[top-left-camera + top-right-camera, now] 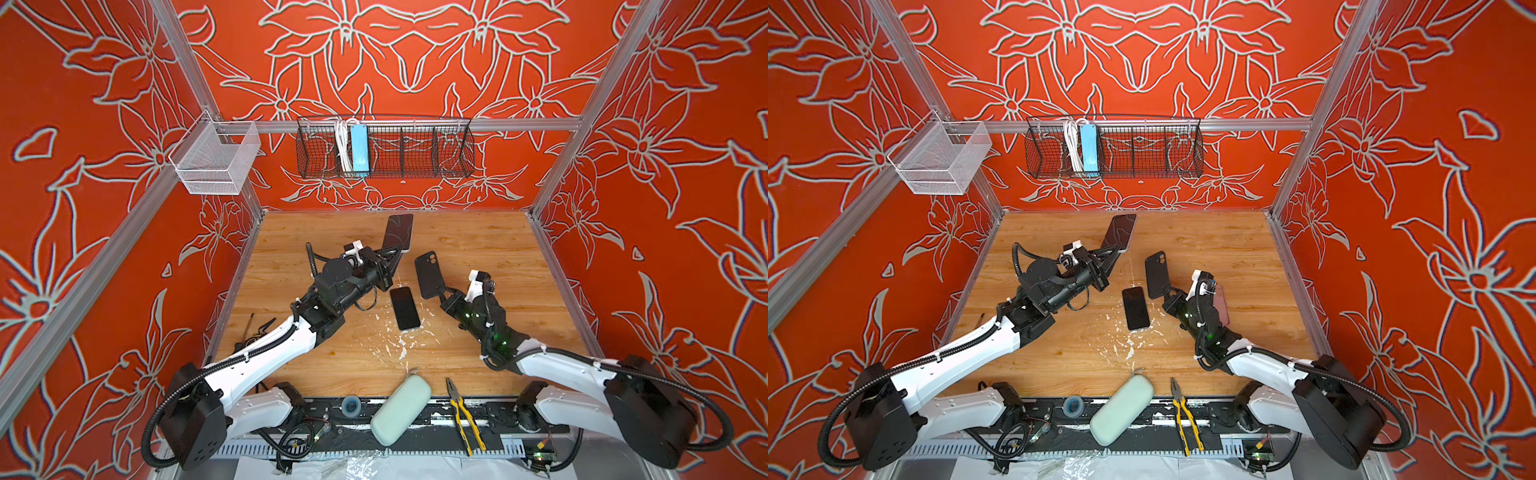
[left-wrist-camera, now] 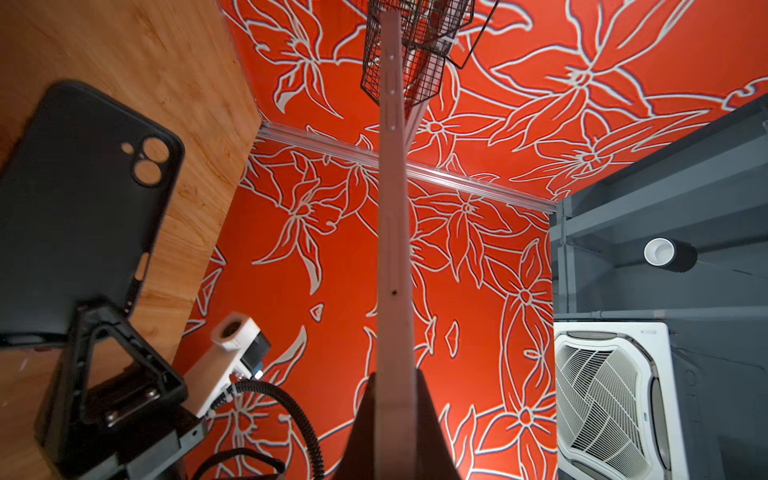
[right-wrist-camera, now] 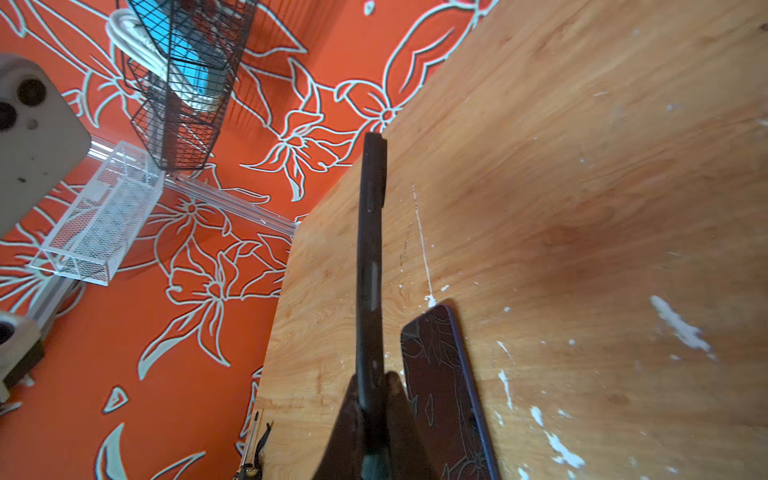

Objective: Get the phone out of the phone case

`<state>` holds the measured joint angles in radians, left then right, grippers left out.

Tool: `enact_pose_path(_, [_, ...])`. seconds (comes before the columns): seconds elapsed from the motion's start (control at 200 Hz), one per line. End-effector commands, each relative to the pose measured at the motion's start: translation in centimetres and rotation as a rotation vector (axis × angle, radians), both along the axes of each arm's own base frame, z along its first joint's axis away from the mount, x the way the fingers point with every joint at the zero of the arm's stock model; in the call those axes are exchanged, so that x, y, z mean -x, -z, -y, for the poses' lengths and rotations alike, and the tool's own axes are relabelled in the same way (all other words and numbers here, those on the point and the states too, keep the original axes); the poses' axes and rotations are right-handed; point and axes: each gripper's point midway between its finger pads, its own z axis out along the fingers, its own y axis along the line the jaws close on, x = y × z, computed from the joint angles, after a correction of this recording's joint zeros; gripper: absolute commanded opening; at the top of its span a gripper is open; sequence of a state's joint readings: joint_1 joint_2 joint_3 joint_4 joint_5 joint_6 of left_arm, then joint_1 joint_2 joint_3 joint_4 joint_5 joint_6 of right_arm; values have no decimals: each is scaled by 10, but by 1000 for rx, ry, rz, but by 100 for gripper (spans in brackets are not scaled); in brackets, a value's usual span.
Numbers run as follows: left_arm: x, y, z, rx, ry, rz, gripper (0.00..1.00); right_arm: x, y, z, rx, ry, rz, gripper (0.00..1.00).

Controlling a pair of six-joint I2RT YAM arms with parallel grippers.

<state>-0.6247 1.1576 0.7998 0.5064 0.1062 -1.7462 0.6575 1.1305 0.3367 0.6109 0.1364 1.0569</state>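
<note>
Boxed in by red walls [image 1: 415, 62] with pale flower outlines, floored with a wooden table [image 1: 478, 249] flecked with white. High on the back wall, a black wire basket [image 1: 415, 149] holding a blue power strip [image 1: 359, 150]; to its left, a white mesh basket [image 1: 216, 160]. At the near edge, a pale green pouch [image 1: 401, 409] lying aslant.

Raised off the table toward the far side, the phone [image 1: 399, 232], bare and tilted, clamped by its lower end in the left pincer [image 1: 395, 251]; seen edge-on between the closed jaws in the left wrist view [image 2: 392, 208]. Well apart from it, right of centre, the empty black phone case [image 1: 429, 274], camera cutout uppermost, pinched at its lower edge by the right pincer [image 1: 444, 294] and lifted off the wood. Flat on the table between the two arms, a second phone [image 1: 404, 308], dark screen up. Beside the pouch, yellow-handled pliers [image 1: 465, 415]; left of it, a small tape roll [image 1: 350, 405].
</note>
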Motion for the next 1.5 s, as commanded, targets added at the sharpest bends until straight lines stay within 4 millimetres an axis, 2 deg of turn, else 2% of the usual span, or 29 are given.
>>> enact_pose_path(0.0, [1, -36, -6, 25, 16, 149, 0, 14, 38, 25, 69, 54, -123, 0])
enact_pose_path(0.305, [-5, -11, -32, -51, -17, 177, 0, 38, 63, 68, 150, 132, -208, 2])
enact_pose_path(0.56, [-4, 1, -58, -98, -67, 184, 0, 44, 86, 75, 186, 127, -299, 11])
enact_pose_path(0.646, [-4, 6, -66, -112, -83, 181, 0, 43, 95, 72, 193, 115, -338, 18])
enact_pose_path(0.721, [-4, 11, -71, -118, -94, 174, 0, 43, 103, 75, 207, 132, -376, 30])
enact_pose_path(0.871, [-2, 22, -74, -124, -95, 155, 0, 42, 110, 81, 240, 165, -403, 41])
enact_pose_path(1.011, [-1, 30, -77, -137, -97, 144, 0, 43, 105, 91, 299, 190, -408, 48])
enact_pose_path(1.171, [-1, 45, -80, -194, -99, 134, 0, 42, 89, 101, 345, 210, -373, 50])
enact_pose_path(1.181, [4, 38, -81, -191, -102, 155, 0, 42, 86, 101, 346, 212, -367, 51])
enact_pose_path(1.201, [5, 37, -82, -198, -104, 162, 0, 41, 83, 102, 353, 215, -359, 51])
enact_pose_path(1.496, [15, 80, -90, -361, -109, 156, 0, 23, 14, 113, 445, 215, -217, 57])
